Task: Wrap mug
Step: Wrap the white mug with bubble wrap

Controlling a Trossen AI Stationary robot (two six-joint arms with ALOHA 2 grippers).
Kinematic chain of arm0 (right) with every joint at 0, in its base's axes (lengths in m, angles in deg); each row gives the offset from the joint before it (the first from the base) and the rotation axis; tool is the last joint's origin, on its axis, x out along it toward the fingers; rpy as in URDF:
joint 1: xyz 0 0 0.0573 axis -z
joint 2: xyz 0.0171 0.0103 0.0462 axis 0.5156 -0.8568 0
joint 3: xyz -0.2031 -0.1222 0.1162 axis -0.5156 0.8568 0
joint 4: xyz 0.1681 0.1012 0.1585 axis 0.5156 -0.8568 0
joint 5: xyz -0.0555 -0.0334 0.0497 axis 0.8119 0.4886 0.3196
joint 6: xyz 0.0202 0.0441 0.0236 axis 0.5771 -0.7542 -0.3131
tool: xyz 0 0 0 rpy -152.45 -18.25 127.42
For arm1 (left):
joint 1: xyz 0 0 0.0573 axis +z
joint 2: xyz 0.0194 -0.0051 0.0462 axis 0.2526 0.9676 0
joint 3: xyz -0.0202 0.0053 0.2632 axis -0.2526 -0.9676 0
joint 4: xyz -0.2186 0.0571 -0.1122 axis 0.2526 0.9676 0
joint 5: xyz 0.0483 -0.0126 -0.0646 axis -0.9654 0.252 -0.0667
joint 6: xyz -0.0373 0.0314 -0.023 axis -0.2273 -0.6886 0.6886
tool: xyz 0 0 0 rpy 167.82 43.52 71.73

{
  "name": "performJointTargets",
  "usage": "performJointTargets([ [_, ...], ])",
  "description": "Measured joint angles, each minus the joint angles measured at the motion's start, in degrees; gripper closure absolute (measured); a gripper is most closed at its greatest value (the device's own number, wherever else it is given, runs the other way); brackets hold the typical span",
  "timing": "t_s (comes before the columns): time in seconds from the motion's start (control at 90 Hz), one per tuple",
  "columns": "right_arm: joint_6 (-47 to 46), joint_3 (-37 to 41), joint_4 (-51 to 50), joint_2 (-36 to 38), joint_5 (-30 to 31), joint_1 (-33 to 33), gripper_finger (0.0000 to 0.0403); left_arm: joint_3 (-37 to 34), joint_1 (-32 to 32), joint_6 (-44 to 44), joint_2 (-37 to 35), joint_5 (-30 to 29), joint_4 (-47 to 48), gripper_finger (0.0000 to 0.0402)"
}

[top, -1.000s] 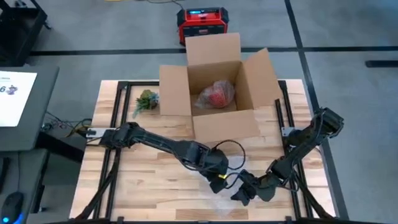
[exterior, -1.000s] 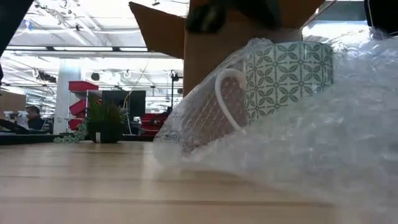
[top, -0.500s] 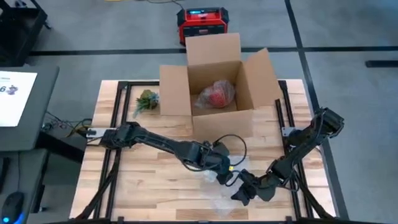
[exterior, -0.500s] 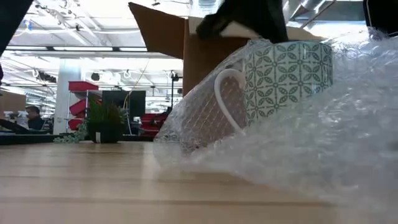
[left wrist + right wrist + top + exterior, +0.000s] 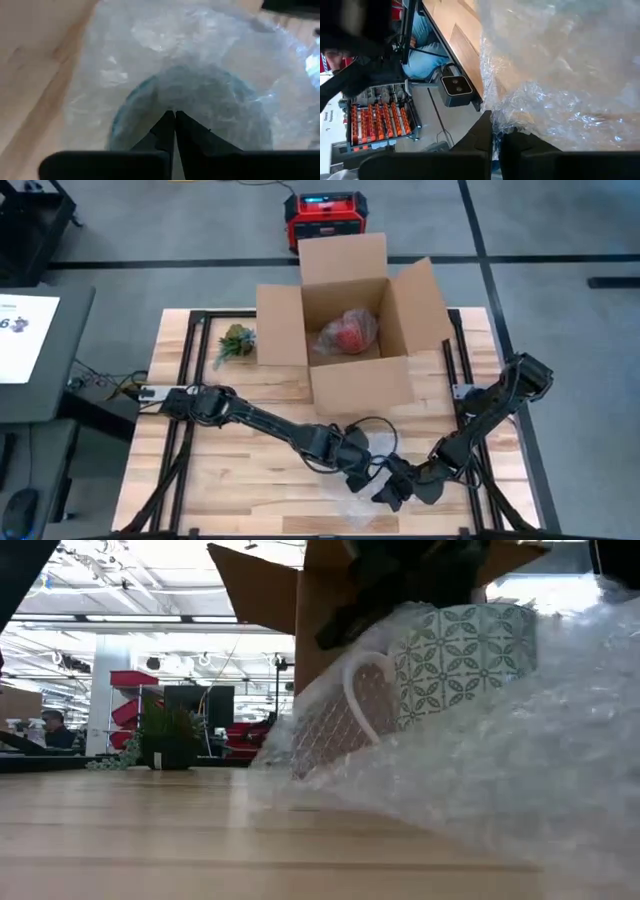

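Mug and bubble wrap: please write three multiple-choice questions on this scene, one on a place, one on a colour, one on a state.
1. Where is the red wrapped thing?
A. in the cardboard box
B. beside the plant
C. on the floor

2. What colour is the mug's pattern?
A. red
B. green
C. yellow

3. How are the left gripper's fingers?
A. wide apart
B. shut together
C. out of view

Answers:
1 A, the red wrapped thing lies inside the cardboard box.
2 B, the mug shows a green pattern on white under the bubble wrap.
3 B, the left gripper has its tips touching above the mug.
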Motion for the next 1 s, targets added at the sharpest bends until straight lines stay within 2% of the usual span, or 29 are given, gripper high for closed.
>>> performJointTargets([
  [0.289, -0.02, 0.0, 0.2, 0.0, -0.04, -0.07, 0.0403, 1.1, 0.7, -2.0, 2.84, 6.62, -0.34, 0.0401],
  [0.767, 0.2, -0.02, -3.29, 0.48, -0.02, -0.31, 0.0403, 15.31, 0.29, -5.37, 1.1, 6.21, 9.41, 0.0402],
  [1.0, 1.18, -0.02, -1.38, 0.46, -2.47, -0.31, 0.0403, 14.62, -0.96, -5.28, -3.56, 6.47, 13.93, 0.0402],
])
